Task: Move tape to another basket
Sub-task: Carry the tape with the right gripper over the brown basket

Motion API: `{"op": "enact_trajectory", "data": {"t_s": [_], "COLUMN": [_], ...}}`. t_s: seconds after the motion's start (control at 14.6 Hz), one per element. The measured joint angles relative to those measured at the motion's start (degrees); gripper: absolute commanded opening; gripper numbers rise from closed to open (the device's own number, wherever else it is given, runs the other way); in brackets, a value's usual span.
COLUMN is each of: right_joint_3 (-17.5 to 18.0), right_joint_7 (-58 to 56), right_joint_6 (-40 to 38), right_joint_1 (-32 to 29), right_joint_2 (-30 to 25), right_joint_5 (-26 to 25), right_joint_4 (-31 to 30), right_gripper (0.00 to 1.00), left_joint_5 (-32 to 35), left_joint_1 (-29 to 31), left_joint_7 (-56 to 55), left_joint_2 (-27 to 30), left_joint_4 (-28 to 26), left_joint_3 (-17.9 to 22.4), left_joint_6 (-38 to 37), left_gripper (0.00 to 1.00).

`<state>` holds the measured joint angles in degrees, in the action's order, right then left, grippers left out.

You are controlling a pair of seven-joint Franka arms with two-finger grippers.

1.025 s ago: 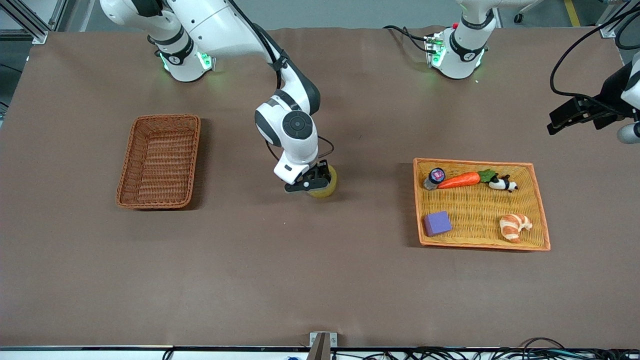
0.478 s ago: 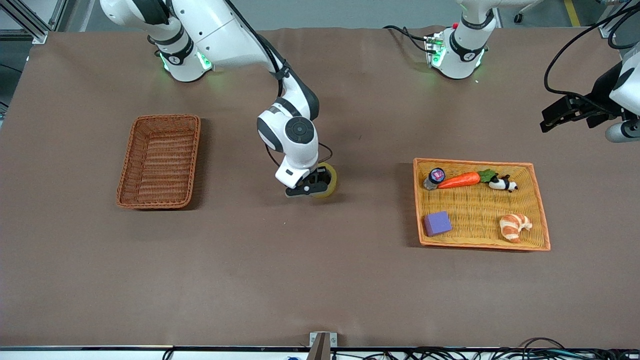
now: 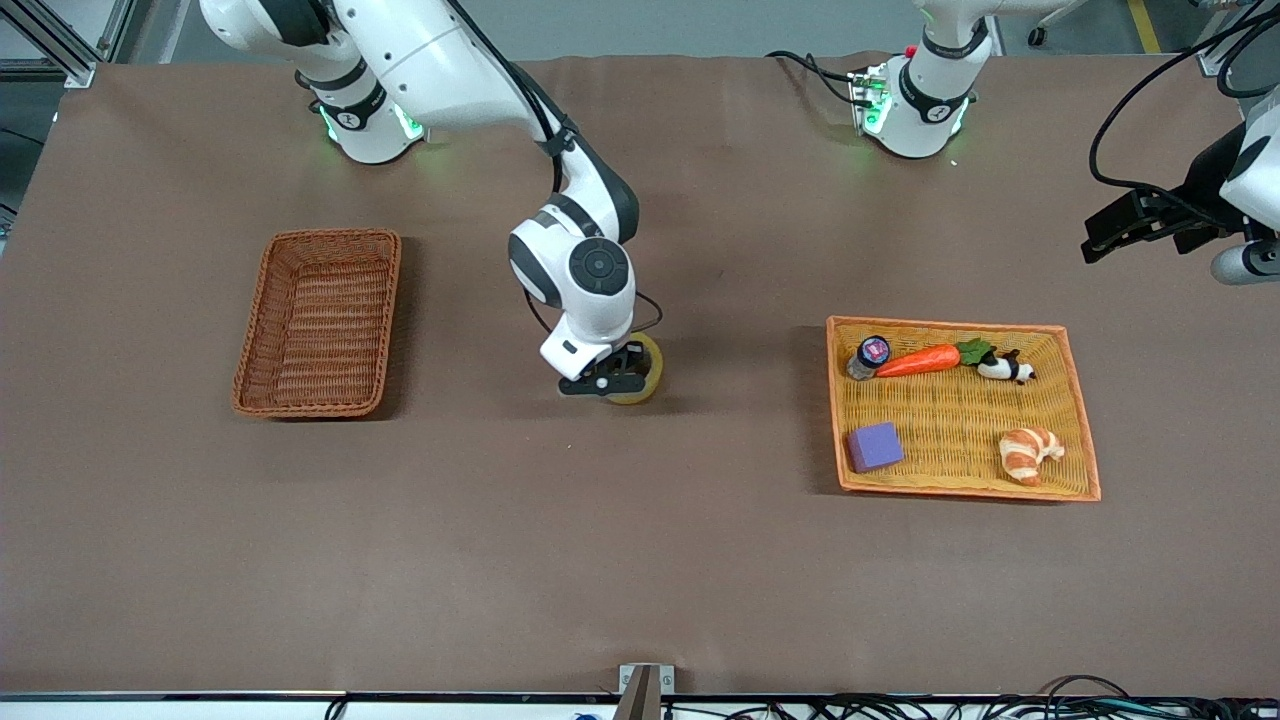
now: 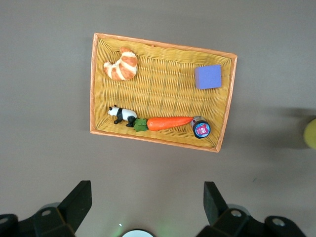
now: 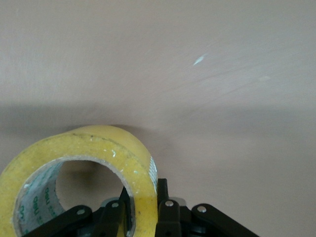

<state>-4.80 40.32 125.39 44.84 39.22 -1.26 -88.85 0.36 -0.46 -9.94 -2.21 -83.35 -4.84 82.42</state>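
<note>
Midway along the table, the tape (image 3: 640, 369) is clamped through its wall by the right gripper (image 3: 606, 382). It should be lifted clear and carried level over the basket (image 3: 318, 322) near the right arm's end. Above the tray (image 3: 1083, 432), the left gripper (image 3: 1135, 226) waits, fingers spread.

We see the tape (image 5: 74, 163) as a glossy, translucent yellow plastic film wound on a grey core printed with green letters. The table (image 3: 640, 560) is covered in a matt brown sheet, smooth with faint creases. The basket (image 3: 318, 322) is reddish-brown wicker with a ribbed, rough weave; the tray (image 4: 163, 91) is yellow-orange woven fibre with an orange rim. The right gripper (image 5: 143, 210) is matt black plastic with small metal screws. The arm shells look glossy white plastic.
</note>
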Motion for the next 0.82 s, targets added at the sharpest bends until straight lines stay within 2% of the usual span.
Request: {"op": "enact_trajectory", "data": {"t_s": [0.2,0.41,0.68,0.82], "right_joint_3": [-0.25,-0.49,-0.71,-0.72], "right_joint_7": [-3.18,-15.96,-36.07,-43.33], "right_joint_6": [-10.62,-19.84,-19.97,-15.41], "right_joint_1": [-5.52,-14.77,-29.34,-34.47], "right_joint_2": [-8.63,-18.07,-27.16,-30.75], "right_joint_5": [-0.08,-0.16,-0.19,-0.19], "right_joint_4": [0.88,-1.31,-12.68,-20.51], "right_gripper": [0.0,0.0,0.0,0.0], "left_joint_5": [0.0,0.0,0.0,0.0], "left_joint_1": [0.01,0.05,0.08,0.09], "left_joint_7": [0.0,0.0,0.0,0.0], "left_joint_2": [0.0,0.0,0.0,0.0], "left_joint_4": [-0.05,-0.08,-0.1,-0.1], "left_joint_3": [0.01,0.03,0.03,0.03], "left_joint_6": [-0.08,-0.11,-0.12,-0.12], "left_gripper": [1.0,1.0,1.0,1.0]}}
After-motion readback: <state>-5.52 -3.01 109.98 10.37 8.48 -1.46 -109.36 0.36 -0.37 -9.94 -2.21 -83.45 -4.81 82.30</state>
